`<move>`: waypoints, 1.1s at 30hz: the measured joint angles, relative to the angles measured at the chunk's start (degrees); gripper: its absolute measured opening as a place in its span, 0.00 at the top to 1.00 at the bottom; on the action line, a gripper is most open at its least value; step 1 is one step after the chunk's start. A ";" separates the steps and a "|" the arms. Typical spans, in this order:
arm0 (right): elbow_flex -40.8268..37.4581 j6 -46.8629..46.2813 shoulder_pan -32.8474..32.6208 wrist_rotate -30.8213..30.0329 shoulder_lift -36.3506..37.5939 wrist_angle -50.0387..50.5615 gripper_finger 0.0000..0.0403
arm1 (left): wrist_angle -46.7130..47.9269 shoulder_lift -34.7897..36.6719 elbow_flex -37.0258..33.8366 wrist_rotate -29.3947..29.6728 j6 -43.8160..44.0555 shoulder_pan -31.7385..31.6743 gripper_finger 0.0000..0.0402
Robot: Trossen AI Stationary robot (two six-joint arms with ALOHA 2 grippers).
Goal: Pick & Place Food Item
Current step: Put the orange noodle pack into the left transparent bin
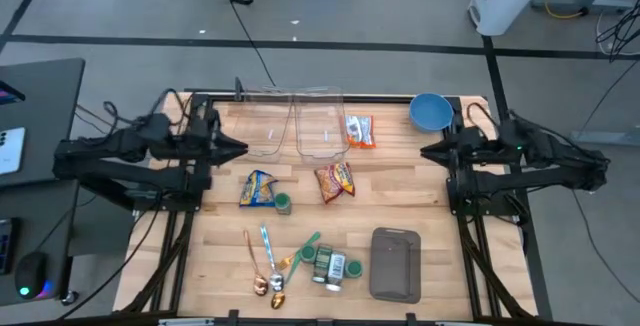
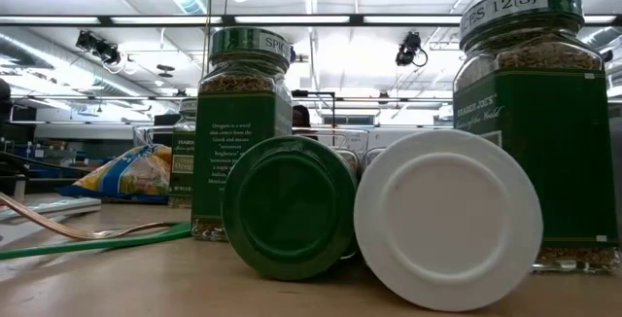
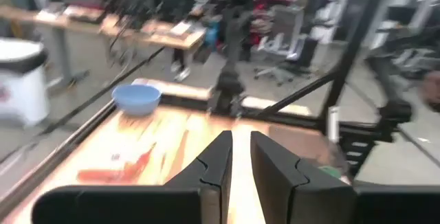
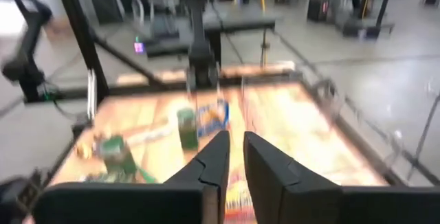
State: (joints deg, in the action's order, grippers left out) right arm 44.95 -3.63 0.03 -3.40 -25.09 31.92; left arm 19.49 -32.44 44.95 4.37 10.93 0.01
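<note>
Food packets lie flat on the wooden table: a blue-and-yellow chip bag [image 1: 258,188] [image 2: 131,173], an orange-red snack bag [image 1: 335,180] and a smaller orange packet [image 1: 360,131] beside two clear tubs [image 1: 298,121]. My left gripper [image 1: 238,149] [image 3: 240,141] hovers over the table's left edge, pointing almost level toward the right. My right gripper [image 1: 425,153] [image 4: 234,141] hovers over the right edge, pointing left. Both have their fingers drawn together to a narrow slit with nothing between them, well away from every packet.
A blue bowl [image 1: 431,112] [image 3: 136,98] stands at the far right corner. A small green jar [image 1: 284,203] [image 4: 185,128] stands mid-table. Near the front lie spoons [image 1: 265,266], a green utensil [image 1: 300,251], spice jars [image 1: 330,266] [image 2: 243,132] and a grey tray [image 1: 396,263].
</note>
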 joint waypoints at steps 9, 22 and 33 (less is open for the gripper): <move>0.00 1.67 -0.02 0.00 -7.02 2.42 0.71 | -1.34 -12.94 0.00 3.46 -7.87 -0.09 0.80; 0.00 4.69 0.00 -10.63 -19.31 0.84 0.55 | -3.01 -18.63 0.22 0.46 -9.19 0.37 0.66; 0.00 9.42 2.32 -17.35 -28.91 -3.22 0.36 | 1.09 -21.22 0.22 1.82 -9.58 0.37 0.38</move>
State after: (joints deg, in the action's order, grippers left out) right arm 44.95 5.79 2.35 -20.75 -54.00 28.71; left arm 20.58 -53.66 45.17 6.20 1.35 0.38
